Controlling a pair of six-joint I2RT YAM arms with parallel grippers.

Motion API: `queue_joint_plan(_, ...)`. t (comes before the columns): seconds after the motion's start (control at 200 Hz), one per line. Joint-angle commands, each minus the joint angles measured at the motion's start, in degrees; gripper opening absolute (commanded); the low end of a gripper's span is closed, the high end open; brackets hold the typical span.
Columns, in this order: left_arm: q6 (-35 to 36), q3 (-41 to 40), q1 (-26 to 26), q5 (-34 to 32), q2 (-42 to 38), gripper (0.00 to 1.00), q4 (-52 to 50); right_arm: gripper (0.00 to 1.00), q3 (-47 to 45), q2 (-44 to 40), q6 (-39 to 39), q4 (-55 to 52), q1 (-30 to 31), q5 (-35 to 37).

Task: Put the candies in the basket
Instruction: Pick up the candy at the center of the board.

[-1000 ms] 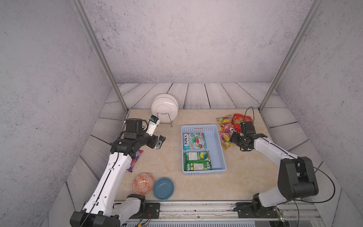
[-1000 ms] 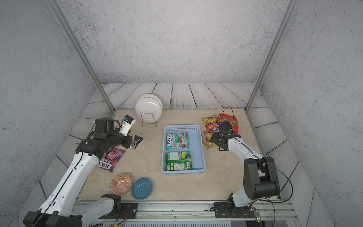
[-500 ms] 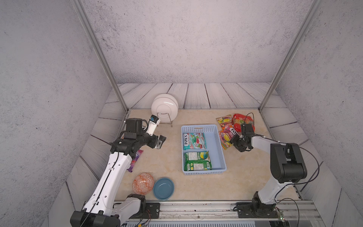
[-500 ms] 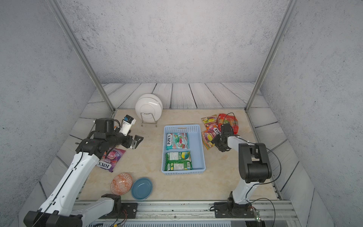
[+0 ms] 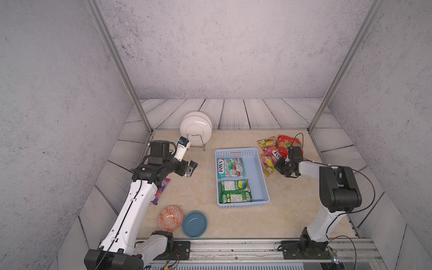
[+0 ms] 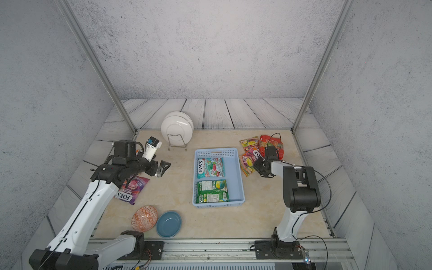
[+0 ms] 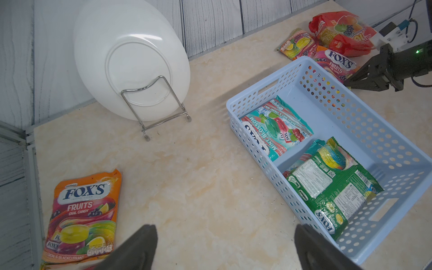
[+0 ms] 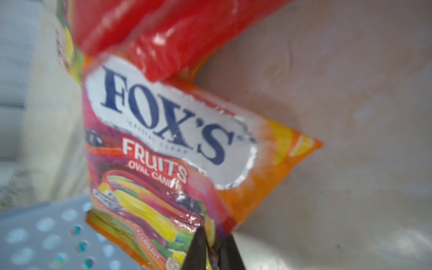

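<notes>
Slip risk: right gripper (image 8: 214, 239) is pinching orange bag (image 8: 163, 145) by its edge, red bag (image 8: 163, 35) overlapping; left gripper (image 7: 225, 230) hanging open

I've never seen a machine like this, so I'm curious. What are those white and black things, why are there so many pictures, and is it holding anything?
Those are two robot arms, and each ends in a pincer called a gripper. Two pictures look down from above at the whole table. The other two come from small cameras on the arms' wrists.

On the table sits a light blue basket, with a teal candy bag and a green candy bag already inside. More bags lie outside it, like a red bag and a purple bag. There are also standing white plates, an orange patterned bowl and a blue bowl.

The right gripper is shut on the edge of an orange FOX'S bag beside the basket. The left gripper is open and holds nothing.
</notes>
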Motion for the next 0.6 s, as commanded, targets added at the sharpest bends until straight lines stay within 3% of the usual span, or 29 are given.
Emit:
queue_joint_plan(0.0,-0.25,0.15,0.43,0.36,0.26,0.99,-0.06,0.0,1.21,-1.15,-2.69,-1.6,0.01,-0.32)
queue_joint_plan(0.595,-0.77,0.38,0.37,1.41,0.18,0.98,0.01,0.0,8.07,-23.04,-18.37,-20.64,0.21,4.77)
